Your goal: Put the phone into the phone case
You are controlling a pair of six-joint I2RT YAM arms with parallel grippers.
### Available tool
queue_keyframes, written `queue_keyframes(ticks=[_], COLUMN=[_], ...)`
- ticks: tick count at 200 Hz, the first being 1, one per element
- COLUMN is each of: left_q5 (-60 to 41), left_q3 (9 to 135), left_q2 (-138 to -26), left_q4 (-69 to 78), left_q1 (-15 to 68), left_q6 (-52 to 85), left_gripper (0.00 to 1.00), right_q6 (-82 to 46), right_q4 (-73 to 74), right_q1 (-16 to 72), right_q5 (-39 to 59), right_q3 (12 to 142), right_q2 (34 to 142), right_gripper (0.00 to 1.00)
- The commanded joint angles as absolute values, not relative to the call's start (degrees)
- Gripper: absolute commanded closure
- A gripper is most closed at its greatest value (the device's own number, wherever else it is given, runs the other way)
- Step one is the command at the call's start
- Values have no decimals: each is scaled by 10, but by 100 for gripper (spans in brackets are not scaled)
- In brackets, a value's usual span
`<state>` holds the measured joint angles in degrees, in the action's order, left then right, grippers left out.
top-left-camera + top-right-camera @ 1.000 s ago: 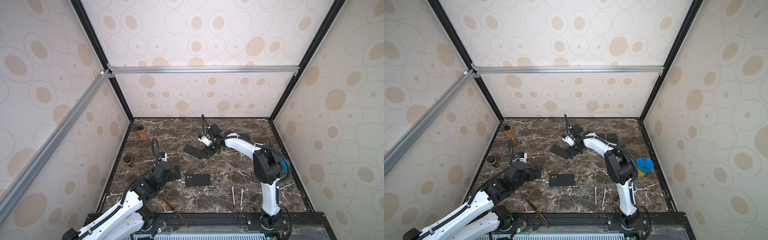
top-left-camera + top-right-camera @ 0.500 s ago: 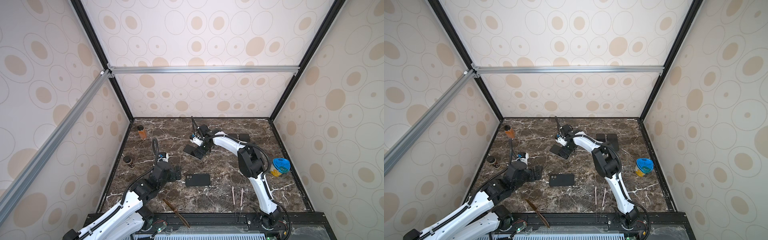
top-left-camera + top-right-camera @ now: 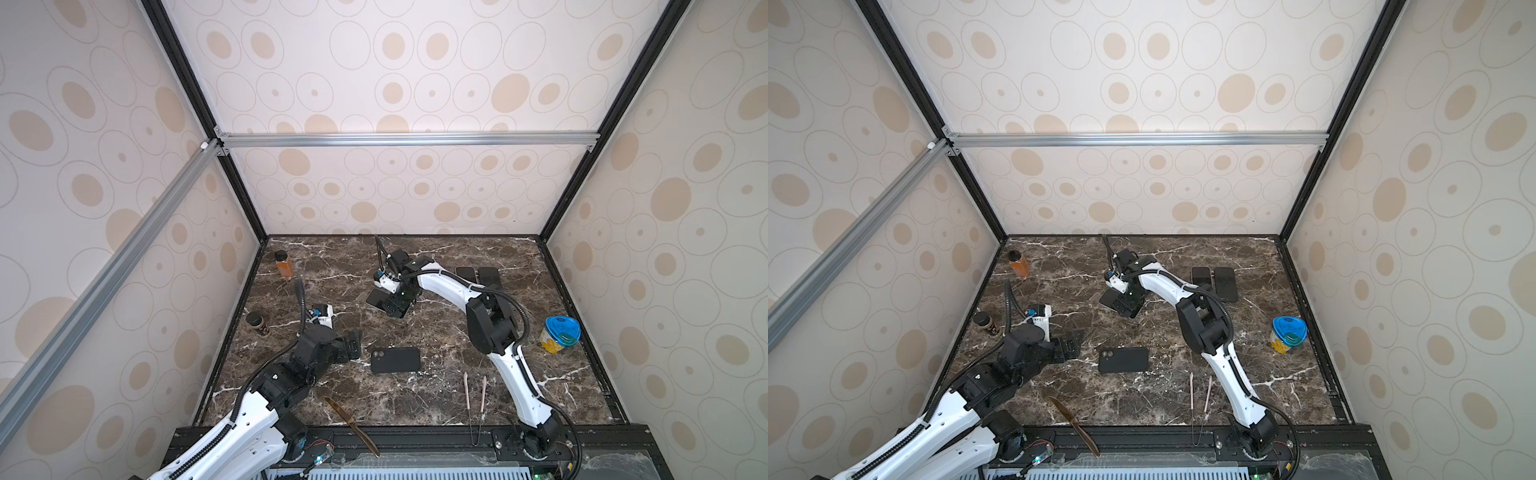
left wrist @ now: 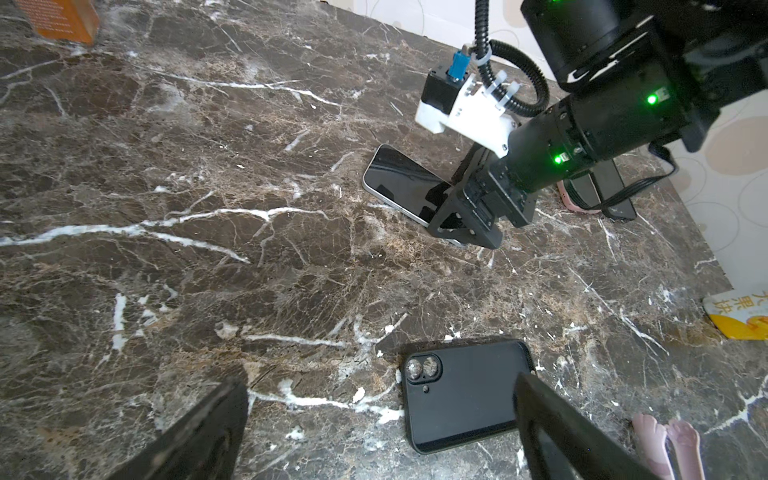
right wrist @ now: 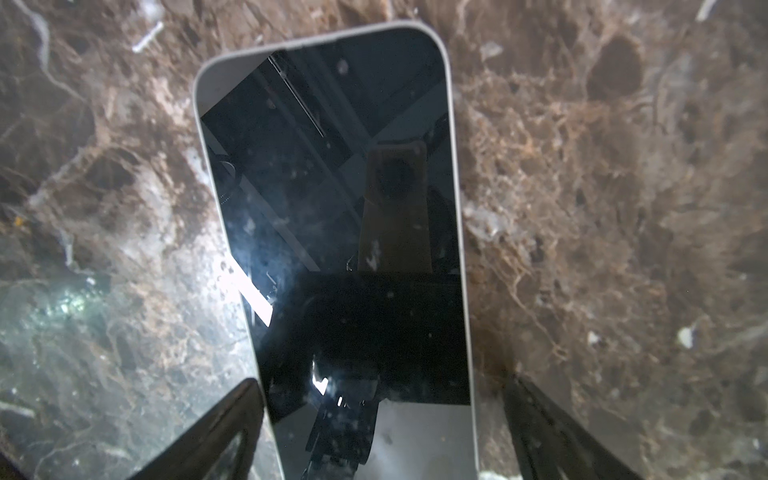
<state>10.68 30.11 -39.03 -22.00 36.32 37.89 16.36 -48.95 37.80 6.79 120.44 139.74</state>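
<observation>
Since a second ago the right arm has swung to the left. Its elbow now stands nearer the middle of the marble table (image 3: 436, 332), and the right gripper (image 3: 395, 306) (image 3: 1128, 308) has come from beside the phone (image 3: 375, 297) (image 3: 1108, 297) to over one end of it. In a top view the blue-lidded tub (image 3: 559, 334), earlier hidden behind that elbow, is uncovered. The phone and the phone case (image 3: 395, 360) (image 3: 1123, 359) have not shifted, and the left arm has shifted only slightly.

The phone lies flat and screen up toward the back centre of the table. In the right wrist view the right gripper (image 5: 382, 384) stands wide open with a finger on each side of the phone (image 5: 332, 187) and has hold of nothing. One finger (image 5: 232, 415) is close against the phone's edge and the other stands clear. The left gripper (image 3: 352, 345) (image 3: 1072, 343) (image 4: 380, 384) is spread fully and empty, just beside the phone case (image 4: 465, 395). The case lies back up with its camera cut-out toward that gripper, well apart from the phone, and what is under it does not show.

The tub, at the right edge, has its lid on and a yellow label, so its contents are hidden. An orange bottle (image 3: 284, 266) with a dark cap stands in the back left corner, filled with something orange. A small dark jar (image 3: 258, 325), capped, stands at the left edge, and its contents cannot be told.
</observation>
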Motion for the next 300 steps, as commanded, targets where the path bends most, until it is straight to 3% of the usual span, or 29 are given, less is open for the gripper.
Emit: queue_keyframes(ticks=[1, 80, 213, 257, 300], left_q5=[113, 112, 111, 110, 112], left_q3=[302, 297, 294, 294, 291], left_q2=[-384, -372, -363, -362, -363], left_q4=[-233, -234, -233, -233, -230], left_q1=[357, 356, 356, 356, 355], left_q6=[382, 386, 388, 389, 390], left_gripper=[0, 0, 0, 0, 0], right_q6=[169, 162, 143, 139, 123], right_q4=[-525, -549, -572, -572, -567], right_q1=[386, 386, 404, 404, 404], right_q5=[68, 56, -10, 5, -4], right_q3=[1230, 1276, 1278, 1279, 1274], right_q2=[1427, 1459, 1469, 1470, 1466], right_gripper=[8, 8, 19, 28, 45])
